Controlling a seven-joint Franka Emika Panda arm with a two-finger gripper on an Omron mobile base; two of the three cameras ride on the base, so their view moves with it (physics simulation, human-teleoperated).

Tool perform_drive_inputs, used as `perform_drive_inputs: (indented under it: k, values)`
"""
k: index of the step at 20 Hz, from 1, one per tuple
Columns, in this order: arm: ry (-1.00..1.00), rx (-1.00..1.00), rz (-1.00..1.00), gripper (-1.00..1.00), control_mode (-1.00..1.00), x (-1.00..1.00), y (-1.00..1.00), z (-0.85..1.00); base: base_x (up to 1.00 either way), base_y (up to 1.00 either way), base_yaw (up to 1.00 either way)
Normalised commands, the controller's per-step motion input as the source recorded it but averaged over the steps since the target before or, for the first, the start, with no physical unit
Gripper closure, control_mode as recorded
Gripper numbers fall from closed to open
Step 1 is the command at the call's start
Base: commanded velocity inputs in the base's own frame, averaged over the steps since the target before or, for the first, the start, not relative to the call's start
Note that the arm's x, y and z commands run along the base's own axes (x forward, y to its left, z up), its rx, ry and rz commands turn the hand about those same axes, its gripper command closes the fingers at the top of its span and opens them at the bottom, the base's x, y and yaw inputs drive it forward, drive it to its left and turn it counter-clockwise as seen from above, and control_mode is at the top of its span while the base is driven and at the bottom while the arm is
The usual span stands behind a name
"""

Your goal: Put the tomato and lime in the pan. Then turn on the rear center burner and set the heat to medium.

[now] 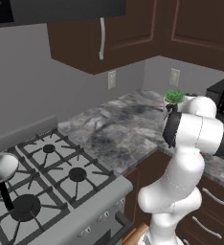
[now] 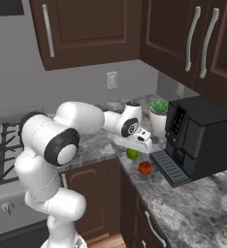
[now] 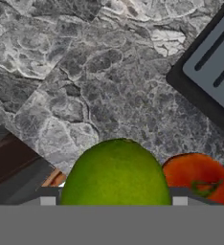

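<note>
The stove (image 1: 56, 182) sat at eight o'clock in the left base view, with the pan (image 1: 1, 167) on its left grates and the rear center burner (image 1: 49, 149) unlit behind it. The table (image 2: 202, 203) ran past a coffee machine (image 2: 202, 140) at three o'clock in the right base view. Near its front edge lay the lime (image 2: 132, 154), with the tomato (image 2: 145, 167) just beside it at four o'clock. The tool (image 2: 135, 150) was down over the lime, its jaws apparently drawn in on the lime's sides; the hand view showed the lime (image 3: 115, 172) centred. A good lift would probably go straight up, clear of the tomato, before swinging toward the pan.
</note>
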Motion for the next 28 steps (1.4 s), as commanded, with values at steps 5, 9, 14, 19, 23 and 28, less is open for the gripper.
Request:
perform_drive_inputs:
  k: [5, 9, 14, 19, 23, 28]
  values:
    - [-0.02, 0.00, 0.25, 1.00, -1.00, -0.84, 0.50, 0.76, 0.00, 0.00, 0.00]
    - [0.00, 0.01, 0.28, 1.00, -1.00, -0.75, 0.52, 0.45, 0.00, 0.00, 0.00]
    - [-0.03, 0.01, 0.30, 1.00, -1.00, -0.61, 0.56, 0.23, 0.00, 0.00, 0.00]
    - [-0.21, 0.01, 0.28, 1.00, -1.00, -0.12, 0.58, 0.28, 0.00, 0.00, 0.00]
    - [-0.33, 0.02, 0.21, 1.00, -1.00, 0.00, 0.92, 0.27, 0.00, 0.00, 0.00]
    - [-0.25, 0.00, 0.21, 1.00, -1.00, 0.01, 1.00, 0.13, 0.00, 0.00, 0.00]
